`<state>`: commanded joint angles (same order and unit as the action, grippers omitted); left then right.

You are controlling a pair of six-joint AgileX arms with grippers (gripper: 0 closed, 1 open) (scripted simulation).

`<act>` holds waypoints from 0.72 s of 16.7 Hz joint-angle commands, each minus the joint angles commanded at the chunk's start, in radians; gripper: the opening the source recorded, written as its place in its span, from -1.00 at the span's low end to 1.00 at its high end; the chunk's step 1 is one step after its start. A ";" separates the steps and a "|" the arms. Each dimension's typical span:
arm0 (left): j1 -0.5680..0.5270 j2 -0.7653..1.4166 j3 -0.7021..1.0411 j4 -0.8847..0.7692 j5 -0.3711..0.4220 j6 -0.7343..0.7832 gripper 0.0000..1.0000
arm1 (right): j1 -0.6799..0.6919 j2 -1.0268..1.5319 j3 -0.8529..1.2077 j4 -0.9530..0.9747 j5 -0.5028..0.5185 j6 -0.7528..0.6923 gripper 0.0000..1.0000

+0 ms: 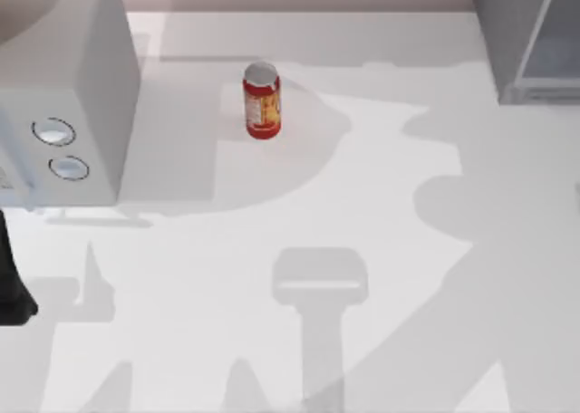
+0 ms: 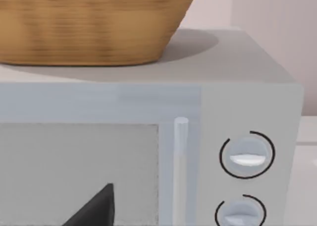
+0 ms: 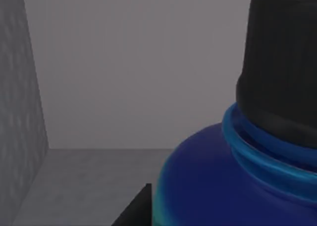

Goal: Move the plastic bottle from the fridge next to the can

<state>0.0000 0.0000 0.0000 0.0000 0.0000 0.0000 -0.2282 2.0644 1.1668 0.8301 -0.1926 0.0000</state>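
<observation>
One small red cylindrical can (image 1: 262, 100) with a yellow-orange label and silver top stands upright on the white tabletop (image 1: 381, 250), toward the far side and a little left of centre, well apart from everything else. At the far right corner sits the large grey box-shaped fridge (image 1: 530, 37) with its pale glassy door panel. The right wrist view looks into a grey-walled interior, where the squat bottle (image 3: 213, 176) with its blue shoulder and black screw cap (image 3: 280, 67) stands upright on the grey floor, very close to the camera. A dark finger (image 3: 133, 211) of the right gripper lies just beside the bottle's lower body; whether the fingers are spread or pinching the bottle, I cannot tell.

At the far left stands a white box (image 1: 63, 87) with two round dials (image 1: 54, 132). The left arm (image 1: 11, 277) shows as a dark shape at the left edge of the tabletop, near that box. Its wrist view faces the box's front, with the dials (image 2: 246, 154), a vertical door handle (image 2: 181, 161) and a woven wicker basket (image 2: 94, 23) resting on top. A dark finger (image 2: 96, 208) of the left gripper shows before the door; I cannot tell how these fingers are set.
</observation>
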 joint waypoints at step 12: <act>0.000 0.000 0.000 0.000 0.000 0.000 1.00 | -0.068 -0.327 -0.507 0.168 -0.070 -0.007 -1.00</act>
<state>0.0000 0.0000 0.0000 0.0000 0.0000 0.0000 -0.2967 1.7374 0.6594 0.9983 -0.2622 -0.0069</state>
